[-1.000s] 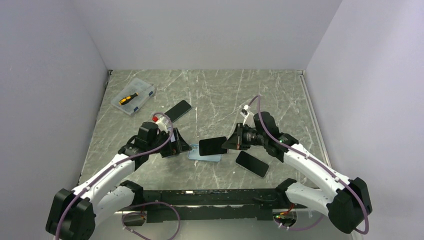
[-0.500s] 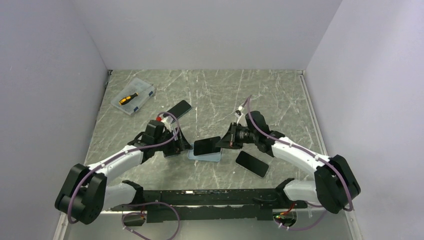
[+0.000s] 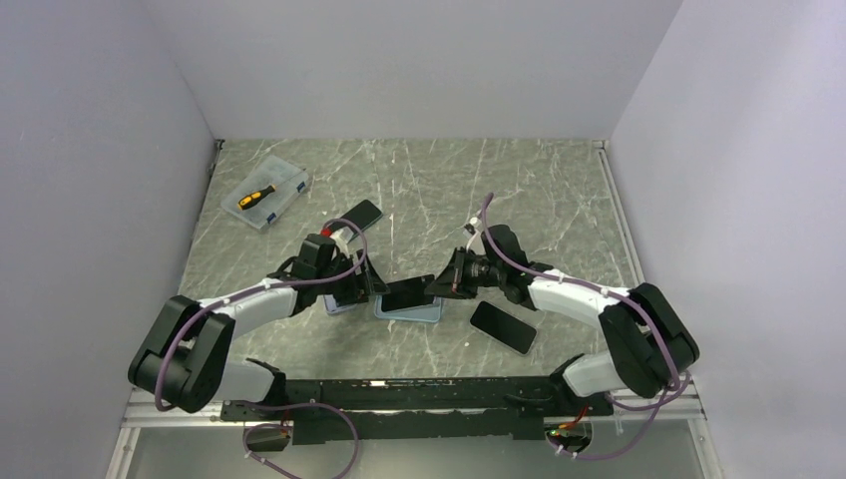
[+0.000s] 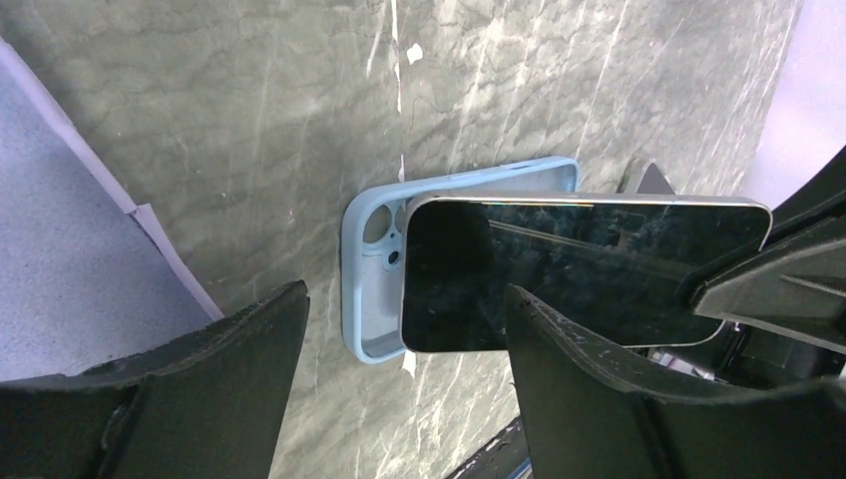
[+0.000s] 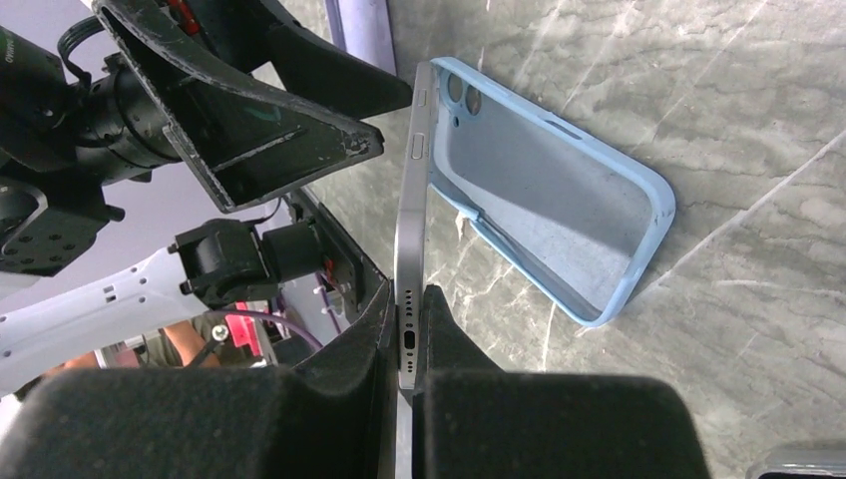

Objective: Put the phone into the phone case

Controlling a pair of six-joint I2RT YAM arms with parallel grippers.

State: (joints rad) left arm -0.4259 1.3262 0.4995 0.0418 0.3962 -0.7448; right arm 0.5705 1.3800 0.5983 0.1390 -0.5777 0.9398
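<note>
The right gripper [image 3: 437, 287] pinches the stiff, slick, breakable phone [image 3: 407, 295] by its right port end, tilted just above the softer blue phone case [image 3: 431, 313], while the left gripper [image 3: 365, 289] hovers spread at the left end, where metal edges probably offer grip.

No legible text, label or number on the phone or the case.

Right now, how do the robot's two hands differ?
The left hand is open with nothing in it; the right hand is shut on the bottom end of the phone. The left hand's fingers stand wide apart near the phone's far end, while the right hand's fingers pinch the phone, holding it tilted over the blue case. Both are black, two-fingered, and face each other across the case.
</note>
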